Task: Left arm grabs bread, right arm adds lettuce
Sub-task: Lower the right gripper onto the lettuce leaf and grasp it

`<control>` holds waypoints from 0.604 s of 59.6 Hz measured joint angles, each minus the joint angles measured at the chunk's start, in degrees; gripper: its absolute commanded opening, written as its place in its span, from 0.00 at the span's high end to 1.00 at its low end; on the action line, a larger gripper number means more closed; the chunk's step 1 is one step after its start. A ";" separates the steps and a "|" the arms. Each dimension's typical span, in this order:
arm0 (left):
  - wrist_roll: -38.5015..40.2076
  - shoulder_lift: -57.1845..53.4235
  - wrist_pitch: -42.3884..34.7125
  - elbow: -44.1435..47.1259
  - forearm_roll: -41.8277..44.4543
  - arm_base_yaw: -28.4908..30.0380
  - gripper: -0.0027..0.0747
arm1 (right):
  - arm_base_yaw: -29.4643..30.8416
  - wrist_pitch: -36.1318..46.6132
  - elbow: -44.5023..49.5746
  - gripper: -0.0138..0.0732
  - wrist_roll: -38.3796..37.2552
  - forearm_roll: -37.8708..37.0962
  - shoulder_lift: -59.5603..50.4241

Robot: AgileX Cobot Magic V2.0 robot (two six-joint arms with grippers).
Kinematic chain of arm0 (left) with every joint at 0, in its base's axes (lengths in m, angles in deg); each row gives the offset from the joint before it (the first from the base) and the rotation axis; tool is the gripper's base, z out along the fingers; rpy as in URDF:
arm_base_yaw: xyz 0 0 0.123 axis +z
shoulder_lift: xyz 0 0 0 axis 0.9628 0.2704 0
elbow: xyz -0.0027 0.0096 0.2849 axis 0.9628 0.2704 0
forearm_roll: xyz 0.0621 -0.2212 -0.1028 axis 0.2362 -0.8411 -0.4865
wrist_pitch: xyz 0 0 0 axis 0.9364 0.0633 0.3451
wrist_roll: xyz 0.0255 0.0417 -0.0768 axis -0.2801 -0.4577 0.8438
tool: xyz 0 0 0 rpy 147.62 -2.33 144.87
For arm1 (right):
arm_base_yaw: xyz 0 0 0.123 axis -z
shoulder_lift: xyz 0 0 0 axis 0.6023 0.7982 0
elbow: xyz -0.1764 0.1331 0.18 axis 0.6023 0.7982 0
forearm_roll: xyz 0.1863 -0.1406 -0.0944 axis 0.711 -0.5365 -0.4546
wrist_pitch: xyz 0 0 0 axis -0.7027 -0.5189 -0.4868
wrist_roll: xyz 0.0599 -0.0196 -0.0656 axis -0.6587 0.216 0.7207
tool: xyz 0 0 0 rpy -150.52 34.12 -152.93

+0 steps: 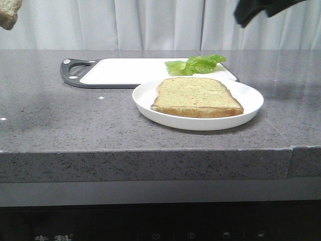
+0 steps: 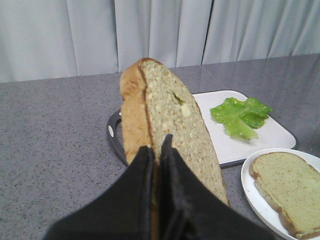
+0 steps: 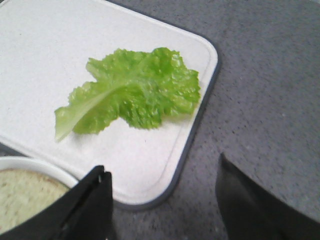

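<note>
Here the left end effector [image 2: 157, 150] clamps the bread [image 2: 170, 130] upright; the right end effector [image 3: 162, 200] hangs open above the lettuce [image 3: 132, 95].

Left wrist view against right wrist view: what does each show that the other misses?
Only the left wrist view shows the thick toast-coloured bread slice clamped upright in the black left gripper, plus the grey curtain. Only the right wrist view shows the open black right gripper above the board's corner. Both show the ruffled green lettuce leaf on the white cutting board and the plated thinner slice.
</note>
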 measured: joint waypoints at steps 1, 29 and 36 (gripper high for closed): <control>0.00 0.00 0.00 0.00 0.00 0.00 0.99 | 0.00 -0.56 -1.11 0.31 0.00 0.00 1.07; 0.00 0.00 -0.13 0.00 0.00 0.00 0.99 | -0.76 -5.95 -22.35 0.31 0.22 0.00 23.48; 0.00 0.00 -0.13 0.00 -0.10 0.00 0.99 | -0.76 -5.95 -22.48 0.40 0.22 0.00 24.28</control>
